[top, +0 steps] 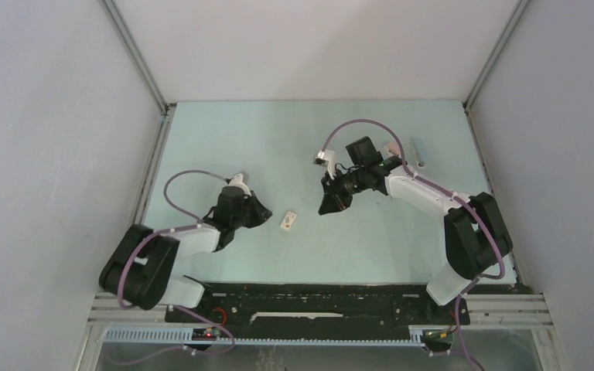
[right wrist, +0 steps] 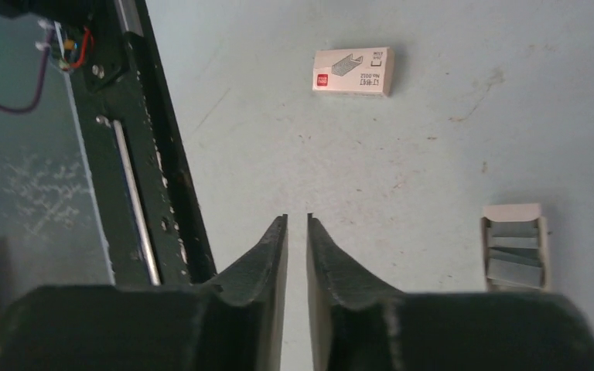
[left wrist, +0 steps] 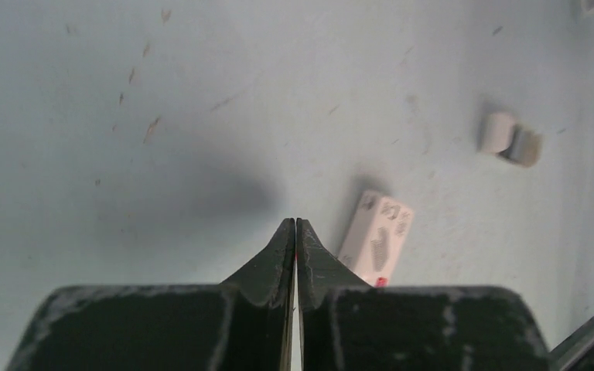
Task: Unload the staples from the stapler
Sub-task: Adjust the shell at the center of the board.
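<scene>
Nearest, the left gripper [left wrist: 295, 232] is hovering low over the pale green table [top: 224, 139], its black fingers pressed together and holding nothing; just beyond, a small white printed cardboard box [left wrist: 377, 238] is lying flat; the right gripper [right wrist: 296, 228] is hanging empty, showing only a narrow slit, near a small open white tray [right wrist: 510, 212] where short grey metal strips, the staples [right wrist: 513, 267], are lying; farthest, a pale blue oblong, seemingly the stapler [top: 420, 152], is sitting untouched; no grasp seems underway; next, the left gripper should be moving to the small printed box and opening beside it.
</scene>
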Motion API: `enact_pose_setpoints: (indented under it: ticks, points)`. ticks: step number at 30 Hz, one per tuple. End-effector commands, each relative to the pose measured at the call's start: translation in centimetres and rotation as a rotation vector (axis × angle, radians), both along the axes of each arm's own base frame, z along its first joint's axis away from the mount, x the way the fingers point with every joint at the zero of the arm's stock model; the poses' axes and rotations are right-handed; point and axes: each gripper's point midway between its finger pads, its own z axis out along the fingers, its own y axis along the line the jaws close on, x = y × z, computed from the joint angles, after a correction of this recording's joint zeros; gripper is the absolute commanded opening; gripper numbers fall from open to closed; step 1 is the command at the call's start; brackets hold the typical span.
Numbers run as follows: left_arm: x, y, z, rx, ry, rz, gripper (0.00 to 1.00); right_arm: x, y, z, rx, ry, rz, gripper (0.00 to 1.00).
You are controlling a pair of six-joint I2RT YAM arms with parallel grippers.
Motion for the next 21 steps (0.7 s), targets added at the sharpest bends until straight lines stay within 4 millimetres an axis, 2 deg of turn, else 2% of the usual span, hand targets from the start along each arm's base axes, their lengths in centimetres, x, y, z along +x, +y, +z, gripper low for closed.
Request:
enact_pose_setpoints:
  ticks: [1, 7, 10, 14, 17, 21]
  points:
    - [-0.1, -1.9, -0.9, 0.019, 0.027, -0.099, 0.06, 0.8, 1.0, -0.2, -0.006, 0.050, -0.066, 0.17]
    - [-1.7, -5.1, -1.2, -0.005, 0.042, -0.205, 0.06, 2.1, 0.2, -1.8, -0.063, 0.059, -0.136, 0.16]
    - [-2.7, -7.0, -1.3, -0.032, 0.048, -0.252, 0.06, 2.5, -0.1, -1.8, -0.060, 0.073, -0.156, 0.20]
    - [-4.1, -9.4, -1.2, -0.059, 0.053, -0.309, 0.06, 2.8, -0.3, -1.8, -0.053, 0.086, -0.171, 0.32]
    - [-4.7, -9.2, -1.2, -0.062, 0.051, -0.285, 0.07, 2.6, -0.2, -2.0, -0.057, 0.086, -0.162, 0.49]
    - [-5.2, -6.4, -0.6, -0.011, 0.015, -0.196, 0.08, 2.1, 0.5, -3.0, -0.105, 0.028, -0.118, 0.69]
